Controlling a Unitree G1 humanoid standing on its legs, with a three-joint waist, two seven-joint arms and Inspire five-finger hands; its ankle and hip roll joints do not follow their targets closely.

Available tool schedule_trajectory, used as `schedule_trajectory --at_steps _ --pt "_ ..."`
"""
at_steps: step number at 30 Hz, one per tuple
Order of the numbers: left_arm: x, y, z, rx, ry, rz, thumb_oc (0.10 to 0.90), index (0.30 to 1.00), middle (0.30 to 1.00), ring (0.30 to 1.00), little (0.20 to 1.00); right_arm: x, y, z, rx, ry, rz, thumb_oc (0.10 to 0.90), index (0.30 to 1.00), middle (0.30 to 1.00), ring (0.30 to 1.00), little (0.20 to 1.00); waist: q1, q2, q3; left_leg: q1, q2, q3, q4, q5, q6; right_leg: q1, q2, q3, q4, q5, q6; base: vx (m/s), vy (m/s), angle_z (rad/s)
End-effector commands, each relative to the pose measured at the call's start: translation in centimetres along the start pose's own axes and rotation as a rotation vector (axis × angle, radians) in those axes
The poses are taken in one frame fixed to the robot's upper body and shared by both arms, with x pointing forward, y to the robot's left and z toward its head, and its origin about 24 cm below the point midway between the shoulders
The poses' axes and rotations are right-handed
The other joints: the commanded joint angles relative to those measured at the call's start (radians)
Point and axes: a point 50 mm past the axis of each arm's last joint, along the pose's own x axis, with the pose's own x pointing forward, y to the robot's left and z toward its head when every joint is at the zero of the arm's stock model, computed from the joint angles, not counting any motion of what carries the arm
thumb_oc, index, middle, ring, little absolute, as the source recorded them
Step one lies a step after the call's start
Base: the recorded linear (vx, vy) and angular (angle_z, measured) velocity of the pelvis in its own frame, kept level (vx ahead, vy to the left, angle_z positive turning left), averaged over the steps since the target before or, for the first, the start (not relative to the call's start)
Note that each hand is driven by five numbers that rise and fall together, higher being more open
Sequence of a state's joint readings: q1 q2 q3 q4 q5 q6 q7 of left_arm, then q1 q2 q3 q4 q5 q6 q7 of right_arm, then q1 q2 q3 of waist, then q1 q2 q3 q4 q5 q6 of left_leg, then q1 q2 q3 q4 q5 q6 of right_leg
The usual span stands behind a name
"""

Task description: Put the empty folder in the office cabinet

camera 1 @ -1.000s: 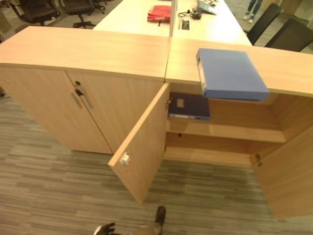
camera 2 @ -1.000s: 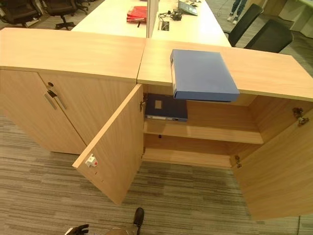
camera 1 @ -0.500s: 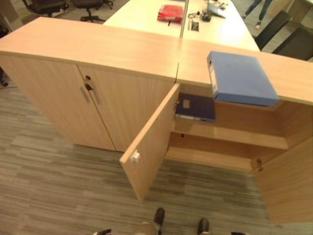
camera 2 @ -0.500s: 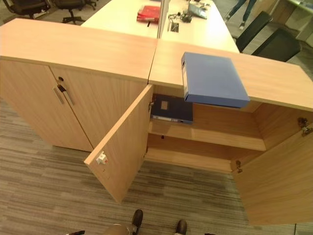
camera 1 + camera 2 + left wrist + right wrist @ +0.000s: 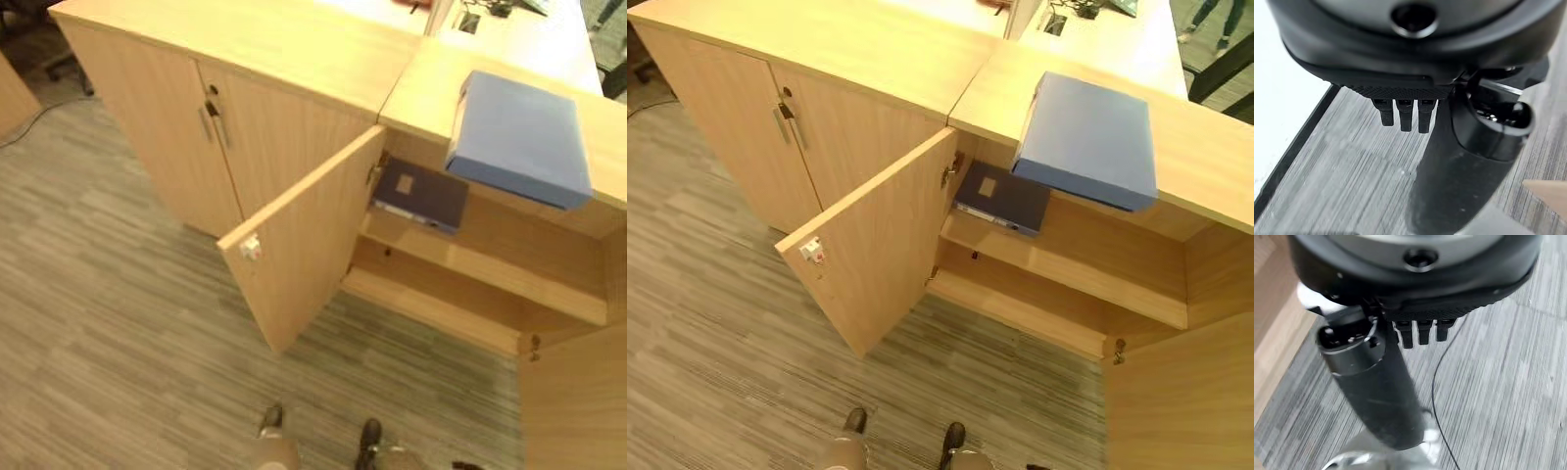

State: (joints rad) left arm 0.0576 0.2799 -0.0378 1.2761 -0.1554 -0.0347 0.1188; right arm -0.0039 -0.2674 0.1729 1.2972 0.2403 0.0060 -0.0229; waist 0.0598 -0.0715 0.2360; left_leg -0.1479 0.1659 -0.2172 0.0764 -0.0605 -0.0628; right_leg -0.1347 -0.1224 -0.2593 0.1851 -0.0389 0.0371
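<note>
One blue folder (image 5: 1087, 137) is seen lying flat on the cabinet top (image 5: 872, 49), overhanging the open compartment. Being empty, it is judged light, stiff and smooth, best gripped at the overhanging edge. Both the left hand (image 5: 1405, 115) and right hand (image 5: 1422, 333) are held straight-fingered, empty.

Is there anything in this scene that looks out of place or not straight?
Yes. The blue folder lies on top of the cabinet, skewed to its front edge, one whole end sticking out over the open compartment. A darker folder lies flat on the upper shelf below. Both hands hang over the floor, holding nothing.
</note>
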Motion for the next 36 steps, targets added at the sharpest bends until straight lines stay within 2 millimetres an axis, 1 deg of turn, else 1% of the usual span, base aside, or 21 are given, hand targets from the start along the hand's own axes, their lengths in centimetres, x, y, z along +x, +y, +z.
schedule_trajectory --at_steps 1,3,4,5,6,7,8,10,11,12,13,14,15,16,18,19,24,28,32,35,36 --pt "0.3 1.6 3.0 -0.014 -0.095 0.052 0.800 0.900 0.900 0.900 0.900 0.0 -2.3 1.6 0.026 -0.051 -0.073 0.800 0.900 0.900 0.900 0.900 -0.019 0.034 -0.022 0.116 0.123 0.081 -0.155 0.203 -0.038 -0.002 -0.048 -0.004 -0.050 -0.007 0.063 0.03 -0.358 0.25" --pt "0.4 1.3 3.8 0.001 -0.112 0.040 0.800 0.900 0.900 0.900 0.900 0.0 -2.6 1.8 0.043 -0.057 -0.087 0.800 0.900 0.900 0.900 0.900 -0.041 0.042 -0.025 0.097 0.152 0.289 -0.159 0.233 -0.035 0.026 -0.031 -0.042 -0.062 -0.032 0.045 0.03 -0.270 0.32" --pt "0.4 1.2 4.1 0.008 -0.119 0.033 0.800 0.900 0.900 0.900 0.900 -0.1 -2.9 1.6 0.052 -0.052 -0.094 0.800 0.900 0.900 0.900 0.900 -0.052 0.046 -0.024 0.100 0.162 0.375 -0.160 0.234 -0.049 0.048 -0.027 -0.059 -0.064 -0.053 0.048 0.02 -0.350 0.51" --pt "0.4 0.9 4.8 0.028 -0.138 0.023 0.800 0.900 0.900 0.900 0.900 -0.1 -3.3 1.3 0.084 -0.046 -0.114 0.800 0.900 0.900 0.900 0.900 -0.079 0.056 -0.024 0.083 0.179 0.547 -0.156 0.272 -0.066 0.066 -0.024 -0.112 -0.069 -0.061 0.037 0.02 -0.268 0.41" --pt "0.4 0.9 4.8 0.028 -0.138 0.022 0.800 0.900 0.900 0.900 0.900 -0.1 -3.3 1.3 0.085 -0.046 -0.114 0.800 0.900 0.900 0.900 0.900 -0.078 0.056 -0.023 0.083 0.180 0.548 -0.156 0.272 -0.067 0.066 -0.023 -0.111 -0.069 -0.061 0.037 -0.02 -0.220 0.77" --pt "0.4 0.7 5.1 0.036 -0.148 0.014 0.800 0.900 0.900 0.900 0.900 -0.1 -3.5 1.0 0.101 -0.038 -0.121 0.800 0.900 0.900 0.900 0.900 -0.084 0.060 -0.024 0.086 0.176 0.580 -0.154 0.272 -0.069 0.070 -0.018 -0.115 -0.069 -0.064 0.034 0.02 -0.091 0.80" --pt "0.3 0.6 4.9 0.039 -0.148 0.007 0.800 0.900 0.900 0.900 0.900 -0.2 -3.6 0.8 0.101 -0.032 -0.125 0.800 0.900 0.900 0.900 0.900 -0.083 0.066 -0.025 0.087 0.158 0.565 -0.151 0.258 -0.062 0.074 -0.011 -0.113 -0.066 -0.067 0.030 0.04 -0.118 0.76" --pt "0.3 0.2 4.6 0.030 -0.145 -0.008 0.800 0.900 0.900 0.900 0.900 -0.2 -3.8 0.6 0.085 -0.024 -0.127 0.800 0.900 0.900 0.900 0.900 -0.061 0.074 -0.022 0.070 0.082 0.437 -0.119 0.200 -0.034 0.088 -0.004 -0.099 -0.070 -0.068 0.021 0.05 -0.079 -0.03" --pt "0.3 0.2 4.6 0.030 -0.145 -0.008 0.800 0.900 0.900 0.900 0.900 -0.2 -3.8 0.6 0.085 -0.024 -0.127 0.800 0.900 0.900 0.900 0.900 -0.063 0.074 -0.022 0.068 0.081 0.435 -0.115 0.198 -0.033 0.089 -0.005 -0.100 -0.070 -0.069 0.021 0.09 -0.081 -0.40" --pt "0.2 -0.1 4.6 0.023 -0.152 -0.017 0.800 0.900 0.900 0.900 0.900 -0.2 -3.5 0.3 0.062 -0.012 -0.119 0.800 0.900 0.900 0.900 0.900 -0.045 0.069 -0.018 0.062 -0.007 0.322 -0.100 0.129 -0.009 0.104 0.003 -0.088 -0.077 -0.066 0.013 0.08 -0.082 -0.34" --pt "0.2 -0.2 4.6 0.022 -0.155 -0.021 0.800 0.900 0.900 0.900 0.900 -0.2 -3.3 0.3 0.043 -0.009 -0.114 0.800 0.900 0.900 0.900 0.900 -0.032 0.066 -0.016 0.058 -0.053 0.255 -0.091 0.097 0.006 0.108 0.014 -0.077 -0.082 -0.067 0.008 0.06 -0.090 -0.50" --pt "0.2 -0.3 4.4 0.021 -0.150 -0.024 0.800 0.900 0.900 0.900 0.900 -0.1 -2.9 0.5 0.026 -0.012 -0.103 0.800 0.900 0.900 0.900 0.900 -0.011 0.061 -0.012 0.014 -0.159 0.120 -0.061 0.080 0.033 0.096 0.030 -0.062 -0.095 -0.042 -0.003 0.03 -0.039 -0.52" --pt "0.2 -0.2 4.1 0.018 -0.141 -0.024 0.800 0.900 0.900 0.900 0.900 -0.1 -2.8 0.6 0.020 -0.015 -0.098 0.800 0.900 0.900 0.900 0.900 0.001 0.059 -0.009 -0.005 -0.210 0.052 -0.054 0.080 0.037 0.098 0.041 -0.045 -0.101 -0.038 -0.003 0.00 -0.011 -0.56" --pt "0.2 -0.2 4.1 0.018 -0.141 -0.024 0.800 0.900 0.900 0.900 0.900 -0.1 -2.8 0.6 0.020 -0.015 -0.098 0.800 0.900 0.900 0.900 0.900 0.001 0.059 -0.009 -0.005 -0.210 0.052 -0.054 0.079 0.037 0.099 0.041 -0.045 -0.101 -0.038 -0.003 0.05 0.001 -0.53" --pt "0.2 -0.3 3.6 0.024 -0.120 -0.026 0.800 0.900 0.900 0.900 0.900 -0.1 -2.6 0.7 0.016 -0.021 -0.093 0.800 0.900 0.900 0.900 0.900 0.010 0.062 -0.009 -0.057 -0.269 0.008 -0.054 0.106 0.037 0.106 0.059 -0.029 -0.109 -0.036 -0.001 0.07 0.062 -0.38" --pt "0.2 -0.1 2.4 0.023 -0.078 -0.031 0.800 0.900 0.900 0.900 0.900 0.0 -2.4 1.0 0.005 -0.030 -0.079 0.800 0.900 0.900 0.900 0.900 0.033 0.072 -0.008 -0.051 -0.287 -0.021 -0.081 0.132 0.049 0.107 0.090 0.019 -0.092 -0.048 -0.008 0.10 0.137 -0.12" --pt "0.1 -0.1 0.2 0.083 0.006 -0.029 0.800 0.900 0.900 0.900 0.900 0.0 -1.7 1.1 -0.007 -0.036 -0.057 0.800 0.900 0.900 0.900 0.900 0.028 0.072 -0.036 -0.012 -0.292 -0.051 -0.088 0.160 0.073 0.115 0.099 0.056 -0.078 -0.055 -0.006 0.10 0.129 -0.33" --pt "0.0 0.0 -0.8 0.094 0.047 -0.034 0.800 0.900 0.900 0.900 0.900 0.0 -0.9 0.9 -0.029 -0.028 -0.030 0.800 0.900 0.900 0.900 0.900 0.025 0.063 -0.060 0.021 -0.298 -0.037 -0.092 0.139 0.093 0.126 0.091 0.097 -0.082 -0.048 0.007 0.13 0.147 -0.30" --pt "0.0 0.0 -0.6 0.101 0.040 -0.036 0.800 0.900 0.900 0.900 0.900 0.1 -0.2 0.7 -0.041 -0.016 -0.009 0.800 0.900 0.900 0.900 0.900 0.029 0.060 -0.071 0.042 -0.308 -0.009 -0.069 0.101 0.118 0.129 0.072 0.124 -0.046 -0.052 0.030 0.11 0.142 -0.36" --pt "0.0 0.2 -0.5 0.088 0.037 -0.033 0.800 0.900 0.900 0.900 0.900 0.1 0.1 0.8 -0.062 -0.016 0.010 0.800 0.900 0.900 0.900 0.900 0.039 0.067 -0.068 0.057 -0.313 0.021 -0.041 0.069 0.138 0.097 0.035 0.108 0.074 -0.046 0.055 0.09 0.121 -0.43" --pt "0.1 0.4 -0.5 0.088 0.037 -0.022 0.800 0.900 0.900 0.900 0.900 0.1 0.2 1.0 -0.073 -0.023 0.012 0.800 0.900 0.900 0.900 0.900 0.047 0.072 -0.060 0.086 -0.308 0.041 -0.034 0.051 0.148 0.062 -0.013 0.069 0.168 0.003 0.075 0.09 0.100 -0.68"
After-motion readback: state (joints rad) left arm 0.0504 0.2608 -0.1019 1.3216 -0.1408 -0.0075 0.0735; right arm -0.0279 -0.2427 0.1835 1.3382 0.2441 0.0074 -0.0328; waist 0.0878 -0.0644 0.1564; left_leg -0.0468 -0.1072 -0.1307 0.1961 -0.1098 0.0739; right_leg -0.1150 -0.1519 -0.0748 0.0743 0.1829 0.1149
